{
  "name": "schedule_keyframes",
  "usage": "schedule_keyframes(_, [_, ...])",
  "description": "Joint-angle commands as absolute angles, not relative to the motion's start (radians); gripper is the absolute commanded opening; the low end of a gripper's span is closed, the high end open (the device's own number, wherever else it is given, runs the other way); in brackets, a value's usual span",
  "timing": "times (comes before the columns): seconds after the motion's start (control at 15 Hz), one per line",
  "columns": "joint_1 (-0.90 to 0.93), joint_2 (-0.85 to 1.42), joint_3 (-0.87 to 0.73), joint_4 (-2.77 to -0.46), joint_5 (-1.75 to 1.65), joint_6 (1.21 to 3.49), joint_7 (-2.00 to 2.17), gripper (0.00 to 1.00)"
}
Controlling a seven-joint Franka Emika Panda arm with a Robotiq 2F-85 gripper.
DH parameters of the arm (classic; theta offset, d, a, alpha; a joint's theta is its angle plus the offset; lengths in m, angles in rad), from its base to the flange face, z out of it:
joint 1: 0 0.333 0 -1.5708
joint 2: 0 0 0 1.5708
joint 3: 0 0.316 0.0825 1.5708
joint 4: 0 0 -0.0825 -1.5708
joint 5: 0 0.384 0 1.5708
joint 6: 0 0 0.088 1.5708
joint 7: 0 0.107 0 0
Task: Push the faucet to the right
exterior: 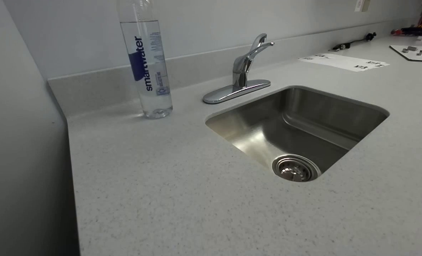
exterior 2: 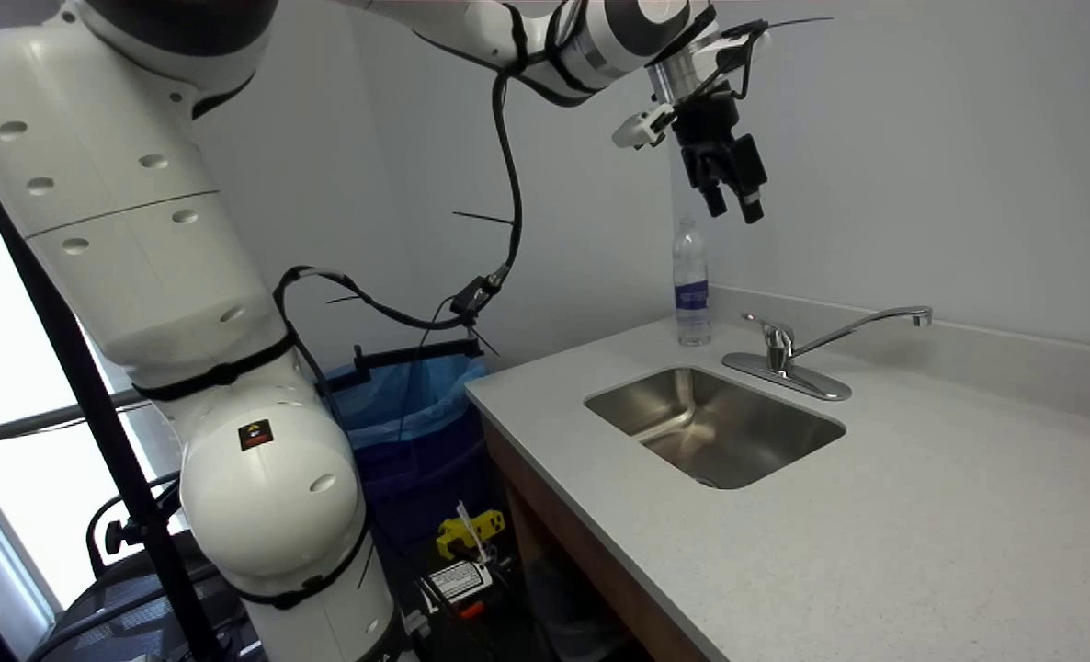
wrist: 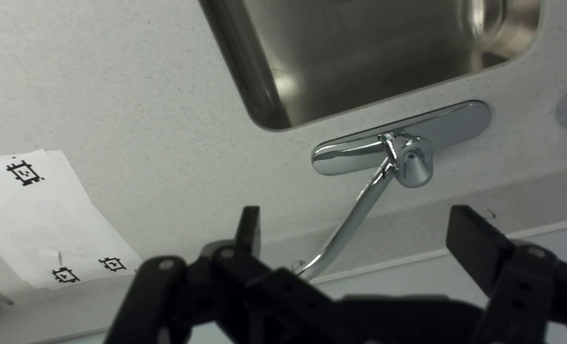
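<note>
1. The hand (exterior 2: pixel 735 212) is being held in the air by the white arm (exterior 2: pixel 269 496), and its two fingers (wrist: pixel 479 248) are being pointed down toward the bench (exterior 2: pixel 876 515).
2. The fingers are being held apart; a wide gap is being shown between them in the wrist view.
3. The faucet (wrist: pixel 415 162) is being seen lower than the hand and well apart from it; in the wrist view, it is being shown ahead of the gap. Its base plate (wrist: pixel 460 124) is being supported by the bench.
4. The thin spout (wrist: pixel 355 219) is being directed away from the sink (wrist: pixel 360 62) and toward the wall (exterior 2: pixel 968 184). In the wrist view, the end of this spout is being hidden by the dark parts of the hand.
5. The sink is being seen just beside the base plate, also lower than the hand; in an exterior view, its round drain (exterior: pixel 294 172) is being shown.
6. A clear bottle (exterior 2: pixel 692 283) with a blue label is being seen upright on the bench, lower than the hand, near one end of the base plate.
7. Sheets of paper (wrist: pixel 49 220) with black patterns are being seen flat on the bench, lower than the hand and well apart from the bottle.
</note>
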State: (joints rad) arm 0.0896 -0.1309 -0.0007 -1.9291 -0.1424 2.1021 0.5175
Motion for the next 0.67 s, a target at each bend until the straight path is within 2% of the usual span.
schedule_keyframes(0.0, [0.031, -0.276, -0.007, -2.074, -0.099, 2.133, 0.423, 1.0])
schedule_keyframes(0.2, [-0.006, -0.335, -0.024, -2.114, -0.086, 2.119, 0.357, 1.0])
schedule_keyframes(0.27, [-0.009, -0.263, 0.005, -2.048, -0.105, 2.1, 0.407, 1.0])
schedule_keyframes(0.6, [-0.026, -0.306, -0.003, -2.085, -0.098, 2.1, 0.377, 1.0])
